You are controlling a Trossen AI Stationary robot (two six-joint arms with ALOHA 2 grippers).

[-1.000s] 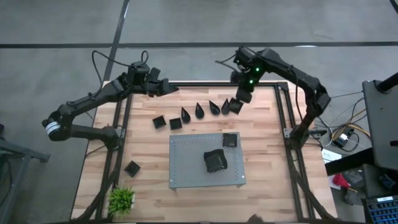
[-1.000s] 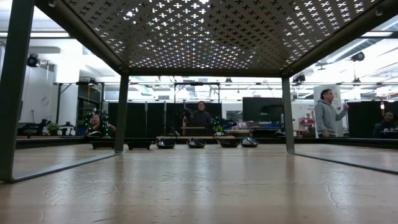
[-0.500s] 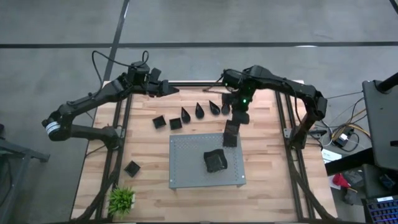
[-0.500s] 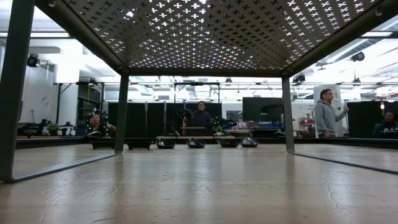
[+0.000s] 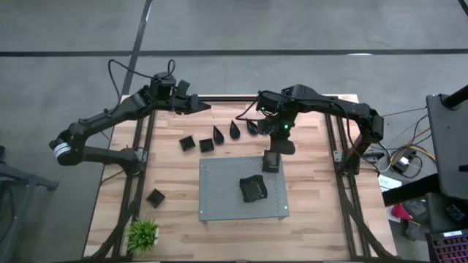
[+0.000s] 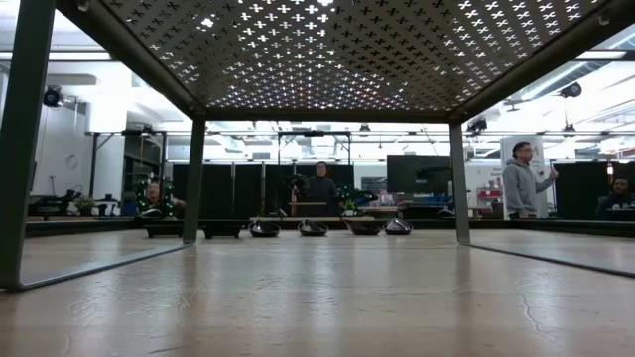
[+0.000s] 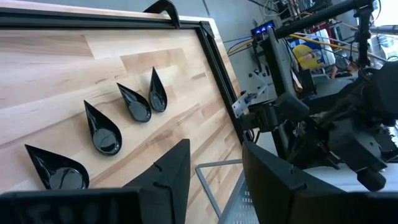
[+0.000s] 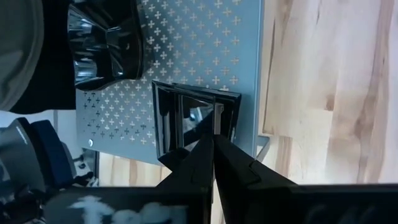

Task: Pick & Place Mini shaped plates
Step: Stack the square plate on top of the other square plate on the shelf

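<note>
The mini plates are small and black. Four teardrop plates [image 5: 234, 130] and two square ones [image 5: 196, 144] lie in a row near the table's far edge, and one square plate [image 5: 155, 197] sits alone near the left edge. A stack of plates [image 5: 253, 188] rests on the grey perforated board [image 5: 219, 201]. My right gripper [image 5: 271, 155] is over the board's far right corner, shut on a square plate [image 8: 189, 118]. My left gripper [image 5: 203, 107] hovers open at the far edge, with the teardrop plates [image 7: 102, 127] ahead of it. My right gripper pinches the square plate's raised rim [image 8: 216, 124] between its two fingers, coming from above and pointing down. The plate lies flat at the board's far right corner, seemingly on a second square plate beneath it. I cannot tell whether it rests there or hangs just clear.
A small green plant [image 5: 143, 234] stands at the near left corner. Black frame rails [image 5: 330, 139] run along the table's sides. The low view looks under the board to the plate row [image 6: 313, 228], with people in the room behind.
My right gripper has carried a square plate from the right end of the far row toward the near edge, to the board's far right corner, and is now there over the square plate lying on that corner. The left arm has kept still.
</note>
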